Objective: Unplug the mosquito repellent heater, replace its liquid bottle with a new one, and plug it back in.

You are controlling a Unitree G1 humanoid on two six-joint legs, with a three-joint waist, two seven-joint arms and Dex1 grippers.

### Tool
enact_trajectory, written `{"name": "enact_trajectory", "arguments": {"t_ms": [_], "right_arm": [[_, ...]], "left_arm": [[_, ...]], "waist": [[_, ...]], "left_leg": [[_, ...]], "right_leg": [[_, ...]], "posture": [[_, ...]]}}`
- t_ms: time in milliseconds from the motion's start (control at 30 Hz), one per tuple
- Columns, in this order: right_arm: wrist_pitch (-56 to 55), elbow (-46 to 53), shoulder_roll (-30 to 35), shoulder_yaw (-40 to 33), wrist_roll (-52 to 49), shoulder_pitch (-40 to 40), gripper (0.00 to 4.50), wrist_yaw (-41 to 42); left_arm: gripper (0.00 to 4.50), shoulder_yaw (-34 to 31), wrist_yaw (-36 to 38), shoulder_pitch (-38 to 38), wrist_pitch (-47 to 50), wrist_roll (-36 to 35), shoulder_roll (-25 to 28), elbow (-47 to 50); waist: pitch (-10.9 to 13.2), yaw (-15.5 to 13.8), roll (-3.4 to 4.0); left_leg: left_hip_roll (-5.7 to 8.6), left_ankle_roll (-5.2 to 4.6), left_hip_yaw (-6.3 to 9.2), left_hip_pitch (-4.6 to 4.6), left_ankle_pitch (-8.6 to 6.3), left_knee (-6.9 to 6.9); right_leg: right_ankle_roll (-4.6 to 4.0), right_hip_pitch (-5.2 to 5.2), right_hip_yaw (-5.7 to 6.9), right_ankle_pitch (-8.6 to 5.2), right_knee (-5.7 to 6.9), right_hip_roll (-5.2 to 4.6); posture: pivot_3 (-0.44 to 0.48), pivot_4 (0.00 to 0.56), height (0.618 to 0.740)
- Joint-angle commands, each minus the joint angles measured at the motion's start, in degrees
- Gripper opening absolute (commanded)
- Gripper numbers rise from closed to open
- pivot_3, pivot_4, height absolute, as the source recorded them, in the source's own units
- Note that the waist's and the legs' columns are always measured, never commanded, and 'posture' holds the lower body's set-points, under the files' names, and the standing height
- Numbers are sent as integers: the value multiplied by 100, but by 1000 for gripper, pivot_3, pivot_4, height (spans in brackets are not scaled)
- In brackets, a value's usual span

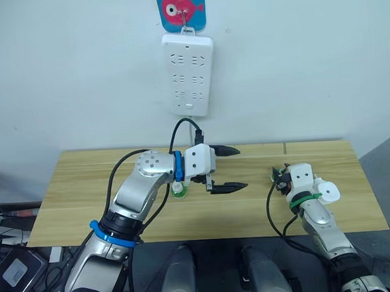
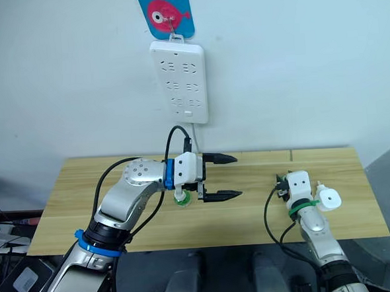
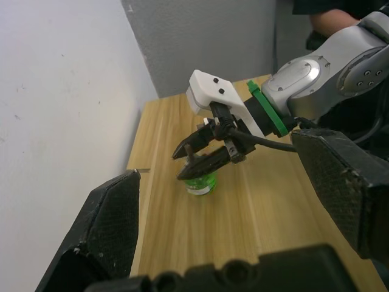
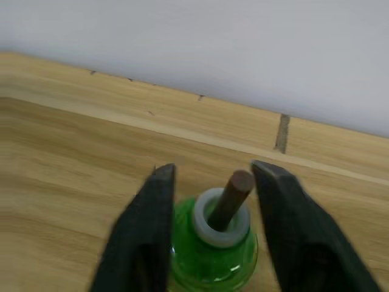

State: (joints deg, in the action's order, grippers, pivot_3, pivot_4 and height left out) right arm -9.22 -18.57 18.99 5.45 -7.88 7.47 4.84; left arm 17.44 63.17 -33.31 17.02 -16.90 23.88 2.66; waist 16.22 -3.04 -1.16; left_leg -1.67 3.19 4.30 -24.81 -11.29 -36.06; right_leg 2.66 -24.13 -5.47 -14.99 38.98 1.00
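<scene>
Right gripper (image 4: 216, 169) is seen open, lowered over a green bottle (image 4: 213, 263) that stands upright on the wooden table (image 1: 85, 192), one finger on either side of the neck; whether either pad is touching the glass cannot be told. A brown wick (image 4: 232, 193) is seen rising, slightly tilted, from the white collar between the fingers. Left gripper (image 1: 231, 168) is held wide open and empty above the middle of the table, pointed toward 3 o'clock, and a second green bottle (image 1: 178, 190) is seen standing just under its wrist, at about 9 o'clock from its fingers. The mosquito repellent heater (image 1: 329, 191) is already unplugged: it is found lying at the 4 o'clock part of the table, just beside the right forearm and apart from both bottles. The white power strip (image 1: 188, 73) is hung on the wall at 12 o'clock, with nothing plugged into it. Which bottle is the fresh one cannot be judged. The bottle is expected to be light but smooth, slippery and breakable, with a wick that would likely bend or snap if squeezed, so it is best taken by the body or the threaded collar. The heater is judged to be light, stiff plastic with rounded, slippery sides; it is best held across its flat flanks, clear of the prongs and the vent.
</scene>
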Motion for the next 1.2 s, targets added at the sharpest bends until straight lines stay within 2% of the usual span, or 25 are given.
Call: {"name": "enact_trajectory", "arguments": {"t_ms": [33,133,167,233,367,433,533,667,800,967,1100,1200], "right_arm": [[-101,446,57,-247,110,-160,3270,130],[-21,965,185,-316,215,-307,4255,267],[138,1434,262,-339,168,-383,4463,383],[511,2272,400,-358,50,-501,4463,627],[1948,3994,1025,-149,-847,-578,4463,1720],[2276,4316,1297,-155,-1063,-517,4463,2116],[2851,4596,1524,-262,-1525,-300,4463,2538],[3385,4707,1874,-196,-1831,91,4463,3178],[3531,4698,1997,-8,-1791,439,4463,3558],[3929,4899,2207,-50,-2051,544,4463,3931],[4464,5255,2389,-245,-2343,517,4463,3927],[4815,5517,2555,-445,-2587,489,4463,3910]], "left_arm": [[4500,-153,-47,96,-38,-101,11,328],[4500,-259,-159,279,-49,-93,45,407],[4500,-421,-337,451,-25,-118,49,503],[4500,-723,-671,794,-27,-148,63,721],[4500,-1640,-1612,2423,260,-244,163,1874],[4500,-1997,-2156,3223,531,-284,42,2395],[4500,-2300,-2640,4220,297,-45,-71,2903],[4500,-2355,-3367,5080,-281,413,-528,2584],[4500,-1940,-3403,4973,-1304,769,-866,1401],[4500,-1568,-3563,3990,-2572,1144,-1290,-379],[4500,-1470,-3849,3270,-3347,1400,-1606,-1708],[4500,-1396,-3901,3000,-3675,1407,-1821,-2284]], "waist": [[0,0,0],[0,2,0],[0,8,1],[-2,31,4],[-3,78,6],[-2,24,4],[2,-69,-2],[10,-229,-9],[17,-369,-14],[99,-549,-4],[188,-612,-12],[232,-605,-17]], "left_leg": [[0,0,0,0,0,0],[1,0,0,0,0,0],[1,1,0,0,0,0],[-1,1,-1,2,0,2],[-9,0,8,5,0,8],[-10,0,22,4,0,9],[-7,0,23,4,0,6],[-6,-1,6,4,8,-1],[-4,-1,-25,3,11,-1],[-4,-1,-35,-9,10,8],[-4,-2,-36,-12,9,13],[-5,1,-38,-13,4,13]], "right_leg": [[0,0,0,0,0,0],[0,0,-1,0,0,-2],[0,0,0,0,0,-2],[0,-1,-4,0,2,-3],[-1,2,1,0,3,-9],[-3,6,14,-1,0,-17],[19,9,15,-25,-2,-20],[-12,16,3,-46,-4,-26],[-10,12,-4,-47,-13,-30],[-4,4,-5,-49,-31,-30],[46,1,-3,-27,-32,-29],[50,1,-7,-29,-32,-29]], "posture": [[253,242,740],[253,243,740],[253,245,740],[254,247,740],[273,258,740],[290,264,740],[310,271,740],[334,288,740],[341,307,740],[323,352,740],[293,372,740],[257,388,740]]}}
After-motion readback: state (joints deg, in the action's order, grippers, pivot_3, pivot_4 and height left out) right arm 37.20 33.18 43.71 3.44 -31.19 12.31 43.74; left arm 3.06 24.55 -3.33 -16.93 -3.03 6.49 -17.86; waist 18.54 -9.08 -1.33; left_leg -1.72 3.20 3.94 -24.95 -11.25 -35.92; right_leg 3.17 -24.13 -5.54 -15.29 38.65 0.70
